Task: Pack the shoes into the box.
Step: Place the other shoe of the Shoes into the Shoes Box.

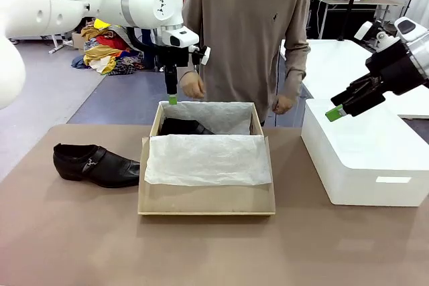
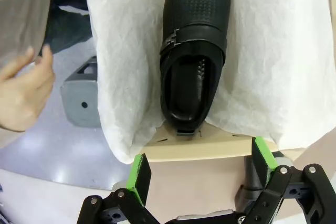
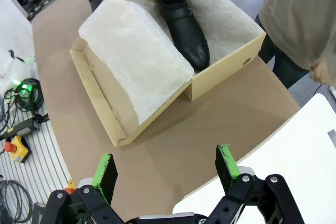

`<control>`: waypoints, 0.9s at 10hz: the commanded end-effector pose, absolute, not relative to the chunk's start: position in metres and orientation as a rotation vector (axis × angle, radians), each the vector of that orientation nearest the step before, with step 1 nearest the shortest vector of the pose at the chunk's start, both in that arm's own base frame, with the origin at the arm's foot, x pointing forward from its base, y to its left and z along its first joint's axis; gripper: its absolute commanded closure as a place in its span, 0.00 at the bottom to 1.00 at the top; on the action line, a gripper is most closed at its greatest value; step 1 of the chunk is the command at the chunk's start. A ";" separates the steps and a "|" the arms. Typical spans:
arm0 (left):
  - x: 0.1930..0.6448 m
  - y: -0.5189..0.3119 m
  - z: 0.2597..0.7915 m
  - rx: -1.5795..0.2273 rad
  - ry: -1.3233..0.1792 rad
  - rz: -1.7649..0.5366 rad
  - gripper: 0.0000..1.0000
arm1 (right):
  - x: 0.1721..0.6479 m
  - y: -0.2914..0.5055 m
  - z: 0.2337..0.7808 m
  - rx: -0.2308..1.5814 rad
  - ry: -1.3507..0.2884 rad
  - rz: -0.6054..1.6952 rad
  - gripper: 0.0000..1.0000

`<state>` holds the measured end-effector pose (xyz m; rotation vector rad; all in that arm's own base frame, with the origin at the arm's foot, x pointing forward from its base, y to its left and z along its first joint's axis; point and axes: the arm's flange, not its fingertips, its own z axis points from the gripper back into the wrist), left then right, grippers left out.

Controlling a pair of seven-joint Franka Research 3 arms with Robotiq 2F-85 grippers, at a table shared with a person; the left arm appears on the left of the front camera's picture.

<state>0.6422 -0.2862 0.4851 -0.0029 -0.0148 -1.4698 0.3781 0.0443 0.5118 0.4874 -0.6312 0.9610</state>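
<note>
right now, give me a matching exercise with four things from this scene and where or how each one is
Things:
1. left pincer
2. right pincer
3. shoes
4. tissue paper

Places or states:
a. lining the cardboard box
b. open, above the white box at its left edge
c. one in the cardboard box, one on the table left of it
d. open, above the cardboard box's far left corner

Pairs: 1-d, 2-b, 3-c, 4-a

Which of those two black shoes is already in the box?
The shoe lying on the white tissue paper inside the brown box. The other shoe sits out on the table, beside the box's left wall.
</note>
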 end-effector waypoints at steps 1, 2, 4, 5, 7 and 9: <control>0.643 -0.284 0.489 0.000 -0.024 -1.461 0.00 | 0.381 0.044 0.510 0.510 -0.661 0.981 0.00; 0.643 -0.284 0.489 0.000 -0.024 -1.461 0.00 | 0.381 0.044 0.510 0.510 -0.661 0.981 0.00; 0.643 -0.284 0.489 0.000 -0.024 -1.461 0.00 | 0.381 0.044 0.510 0.510 -0.661 0.981 0.00; 0.643 -0.284 0.489 0.000 -0.024 -1.461 0.00 | 0.381 0.044 0.510 0.510 -0.661 0.981 0.00; 0.643 -0.285 0.486 -0.002 -0.016 -1.468 0.00 | 0.381 0.044 0.510 0.510 -0.661 0.981 0.00; 0.625 -0.259 0.499 0.048 -0.023 -1.495 0.00 | 0.381 0.044 0.510 0.510 -0.661 0.981 0.00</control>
